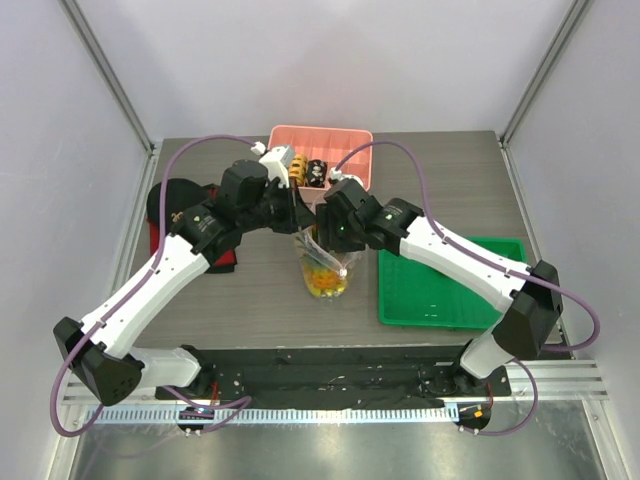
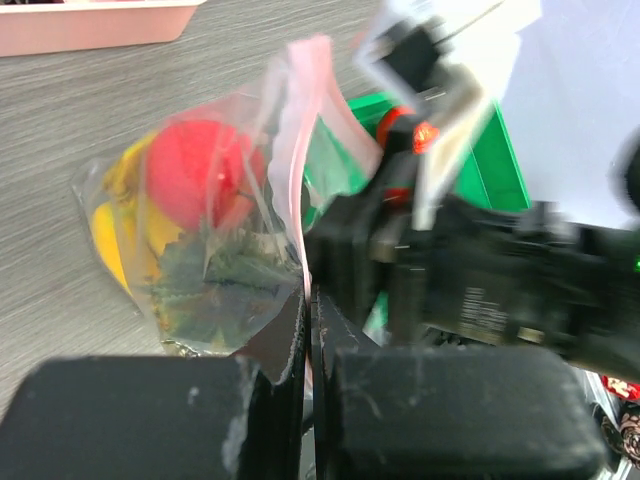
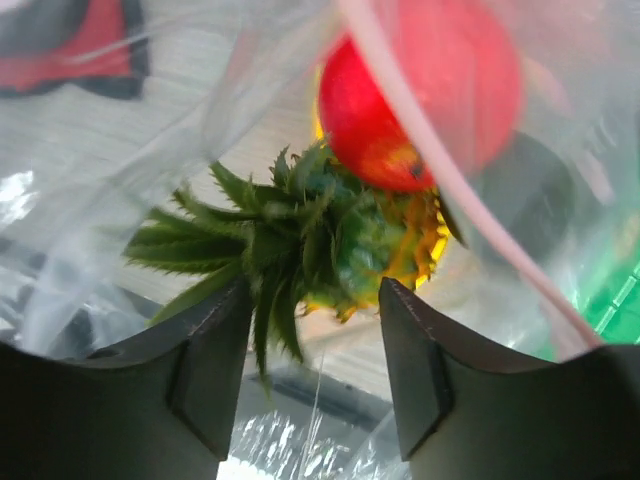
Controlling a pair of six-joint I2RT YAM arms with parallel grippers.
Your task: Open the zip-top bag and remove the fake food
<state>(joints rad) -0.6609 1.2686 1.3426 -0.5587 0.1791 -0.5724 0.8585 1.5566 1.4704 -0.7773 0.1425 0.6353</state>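
The clear zip-top bag [image 1: 338, 262] stands on the table centre with the fake food [image 1: 325, 281] inside. My left gripper [image 1: 300, 215] is shut on the bag's pink zip strip [image 2: 300, 130] at its top edge, as the left wrist view [image 2: 308, 295] shows. There a red fruit [image 2: 195, 170], the yellow banana [image 2: 105, 235] and the pineapple's green crown [image 2: 215, 275] show through the plastic. My right gripper [image 1: 320, 230] is open at the bag's top. In its wrist view [image 3: 315, 290] the pineapple [image 3: 380, 240] lies just beyond the fingertips, a red fruit [image 3: 420, 90] behind it, the zip strip [image 3: 450, 180] crossing.
A pink bin [image 1: 340, 140] at the back holds a yellow object and a black and white one. A green tray [image 1: 450, 290] lies right of the bag. A black and red object [image 1: 170, 212] lies at the left, under my left arm.
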